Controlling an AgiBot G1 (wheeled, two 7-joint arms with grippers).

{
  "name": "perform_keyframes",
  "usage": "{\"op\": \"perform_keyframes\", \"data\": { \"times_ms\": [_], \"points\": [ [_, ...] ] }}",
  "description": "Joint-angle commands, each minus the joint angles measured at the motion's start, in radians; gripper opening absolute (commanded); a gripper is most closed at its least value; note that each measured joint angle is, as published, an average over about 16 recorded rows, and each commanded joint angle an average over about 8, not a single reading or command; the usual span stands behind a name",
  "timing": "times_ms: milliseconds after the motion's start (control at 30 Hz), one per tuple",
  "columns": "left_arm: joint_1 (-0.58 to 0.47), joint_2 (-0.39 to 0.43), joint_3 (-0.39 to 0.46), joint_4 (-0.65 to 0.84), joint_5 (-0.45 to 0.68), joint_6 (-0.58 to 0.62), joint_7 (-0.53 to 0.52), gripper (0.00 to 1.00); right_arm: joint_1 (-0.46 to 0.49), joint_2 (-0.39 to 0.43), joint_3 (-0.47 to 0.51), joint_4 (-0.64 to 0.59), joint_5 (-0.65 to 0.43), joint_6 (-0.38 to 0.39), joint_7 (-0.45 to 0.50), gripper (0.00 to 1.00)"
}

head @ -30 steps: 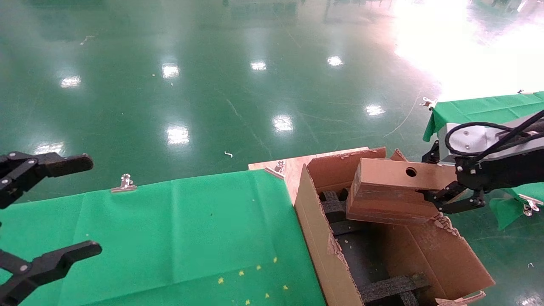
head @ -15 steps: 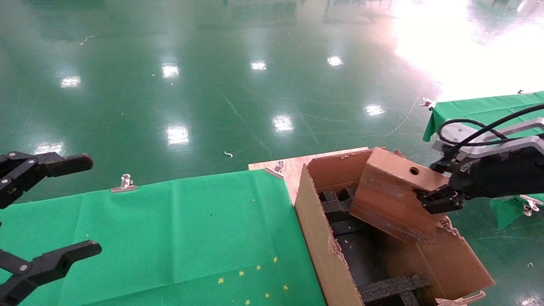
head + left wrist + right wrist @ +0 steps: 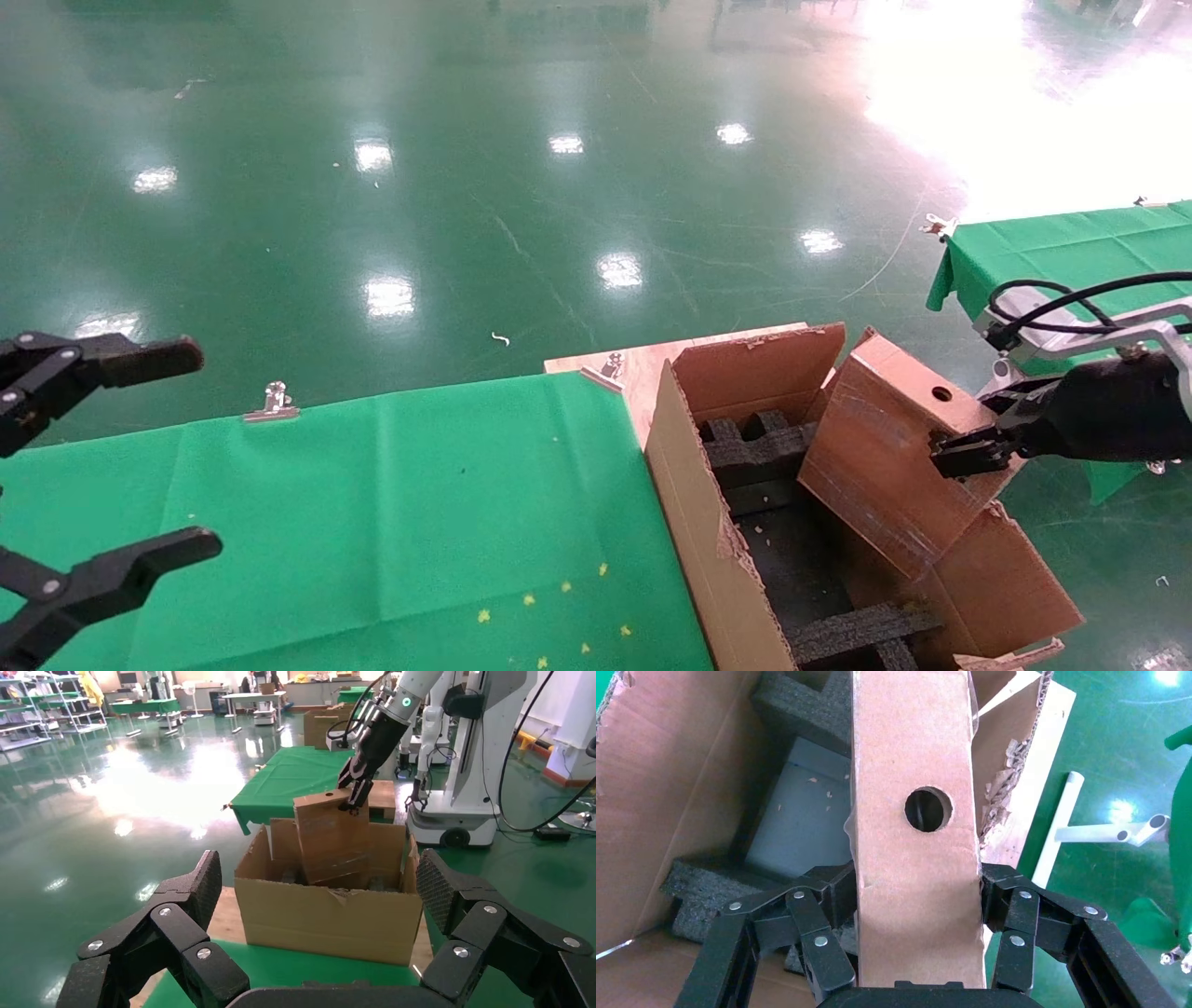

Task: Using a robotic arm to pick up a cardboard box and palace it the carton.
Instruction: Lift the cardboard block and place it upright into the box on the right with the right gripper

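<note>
Right gripper (image 3: 959, 454) has its jaws clamped on the narrow holed edge of the cardboard box (image 3: 885, 447). The box is tilted steeply, lower end down inside the carton (image 3: 689, 503), leaning toward the carton's right wall, above the black foam inserts (image 3: 754, 447). Robotic arm (image 3: 393, 713) reaches in from the carton's right. Left gripper (image 3: 102, 457) hangs over the green counter (image 3: 372, 503) well to the left, jaws spread wide, holding nothing.
</note>
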Motion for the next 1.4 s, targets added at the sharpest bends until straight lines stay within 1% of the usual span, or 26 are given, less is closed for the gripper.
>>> {"op": "perform_keyframes", "data": {
  "times_ms": [33,200,267,333,500,667,867,1100,1400],
  "points": [
    [0.0,0.0,0.0,0.0,0.0,0.0,0.0,1.0,-0.004,0.002,-0.002,0.002,0.001,0.003,0.007,0.0],
    [0.0,0.0,0.0,0.0,0.0,0.0,0.0,1.0,0.0,-0.003,0.001,-0.014,0.003,0.002,0.003,0.0],
    [0.0,0.0,0.0,0.0,0.0,0.0,0.0,1.0,-0.002,-0.006,0.0,-0.024,0.002,0.008,0.022,0.0],
    [0.0,0.0,0.0,0.0,0.0,0.0,0.0,1.0,-0.008,-0.009,-0.003,-0.029,-0.005,0.02,0.061,0.0],
    [0.0,0.0,0.0,0.0,0.0,0.0,0.0,1.0,-0.028,-0.02,-0.019,-0.017,-0.061,0.052,0.24,0.0],
    [0.0,0.0,0.0,0.0,0.0,0.0,0.0,1.0,-0.048,-0.046,-0.038,-0.003,-0.139,0.065,0.418,0.0],
    [0.0,0.0,0.0,0.0,0.0,0.0,0.0,1.0,-0.065,-0.086,-0.059,0.002,-0.221,0.063,0.554,0.0],
    [0.0,0.0,0.0,0.0,0.0,0.0,0.0,1.0,-0.078,-0.128,-0.077,0.005,-0.298,0.054,0.644,0.0],
    [0.0,0.0,0.0,0.0,0.0,0.0,0.0,1.0,-0.103,-0.16,-0.095,0.006,-0.363,0.066,0.719,0.0]
  ]
}}
